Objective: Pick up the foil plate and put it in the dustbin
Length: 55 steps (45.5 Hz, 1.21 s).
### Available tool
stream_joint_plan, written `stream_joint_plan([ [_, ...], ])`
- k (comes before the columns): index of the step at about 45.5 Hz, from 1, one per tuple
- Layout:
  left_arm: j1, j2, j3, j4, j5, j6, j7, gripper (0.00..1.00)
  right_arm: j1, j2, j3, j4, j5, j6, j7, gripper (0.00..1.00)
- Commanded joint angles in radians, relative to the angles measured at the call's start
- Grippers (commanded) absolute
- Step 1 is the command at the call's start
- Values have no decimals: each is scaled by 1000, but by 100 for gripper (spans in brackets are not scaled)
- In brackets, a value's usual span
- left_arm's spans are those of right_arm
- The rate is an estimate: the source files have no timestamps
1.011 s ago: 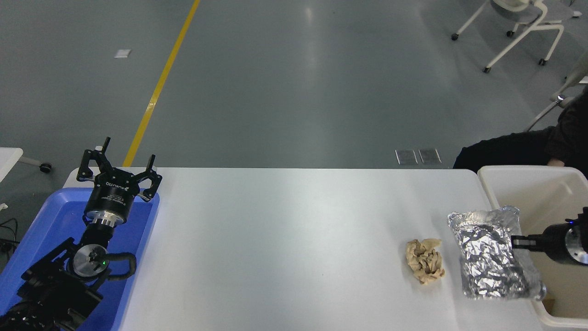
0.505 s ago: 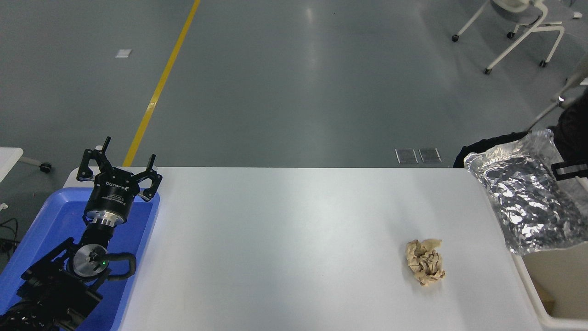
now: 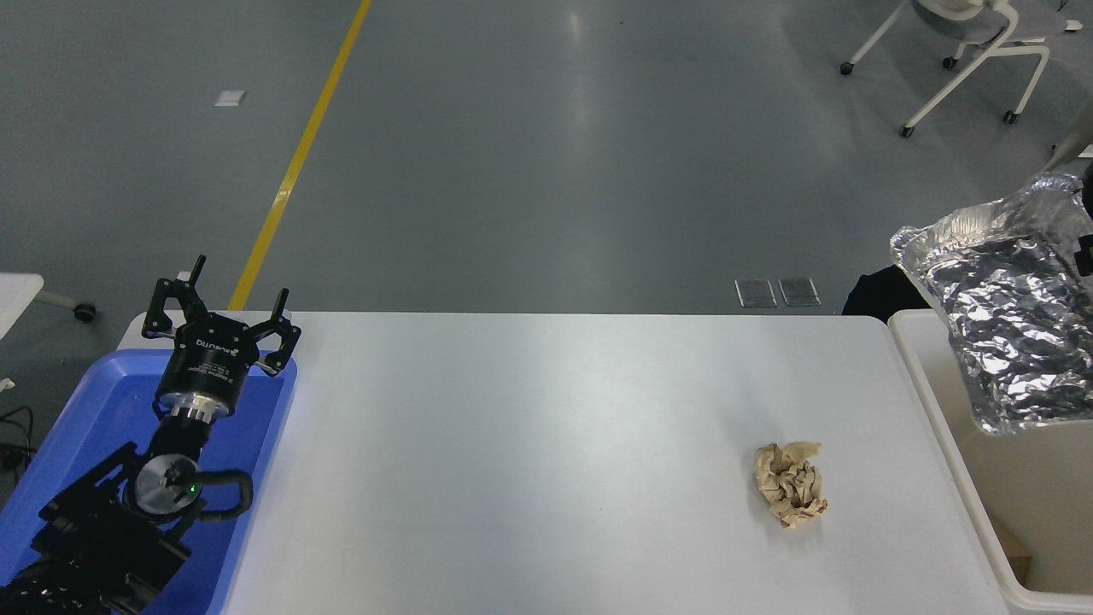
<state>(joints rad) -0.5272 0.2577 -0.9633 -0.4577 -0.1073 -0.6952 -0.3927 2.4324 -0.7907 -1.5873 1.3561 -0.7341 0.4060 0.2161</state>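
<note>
The foil plate (image 3: 1008,325), crumpled shiny silver, hangs in the air at the right edge of the head view, above the far part of the cream-white dustbin (image 3: 963,500). Only a small black part of my right gripper (image 3: 1086,256) shows at the picture's edge, against the foil's upper right side, and it holds the foil up. My left gripper (image 3: 220,318) is open and empty, parked at the lower left over the blue tray.
A crumpled tan paper wad (image 3: 790,495) lies on the white table (image 3: 529,444) left of the dustbin. The blue tray (image 3: 94,410) sits at the table's left end. A dark-clothed person (image 3: 879,295) is partly visible behind the table's far right corner.
The foil plate has been lifted off the table by my right gripper, carried up and to the right, and now hangs over the dustbin. The left arm has not moved.
</note>
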Motion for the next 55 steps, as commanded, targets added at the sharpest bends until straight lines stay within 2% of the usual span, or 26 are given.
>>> stream_joint_plan([
  [1, -1, 0, 0, -1, 0, 0, -2, 100, -320, -211, 176, -406, 12, 56, 5, 0],
  [12, -1, 0, 0, -1, 0, 0, -2, 100, -1086, -211, 778, -751, 25, -53, 3, 0],
  [22, -1, 0, 0, 1, 0, 0, -2, 100, -1532, -68, 1200, -920, 62, -151, -26, 0],
  [30, -1, 0, 0, 1, 0, 0, -2, 100, -1696, 57, 1304, -1028, 228, -193, -73, 0],
  [34, -1, 0, 0, 1, 0, 0, -2, 100, -1714, 85, 1316, -1045, 288, -194, -98, 0],
  [45, -1, 0, 0, 1, -2, 0, -2, 100, -1733, 91, 1310, -1075, 301, -225, -104, 0],
  [46, -1, 0, 0, -1, -2, 0, -2, 100, -1733, 90, 1308, -1078, 301, -225, -104, 20],
  [48, -1, 0, 0, 1, 0, 0, -2, 100, -1733, 90, 1307, -1085, 301, -227, -104, 100],
  [55, -1, 0, 0, 1, 0, 0, -2, 100, -1727, 81, 1301, -1091, 300, -225, -103, 100],
])
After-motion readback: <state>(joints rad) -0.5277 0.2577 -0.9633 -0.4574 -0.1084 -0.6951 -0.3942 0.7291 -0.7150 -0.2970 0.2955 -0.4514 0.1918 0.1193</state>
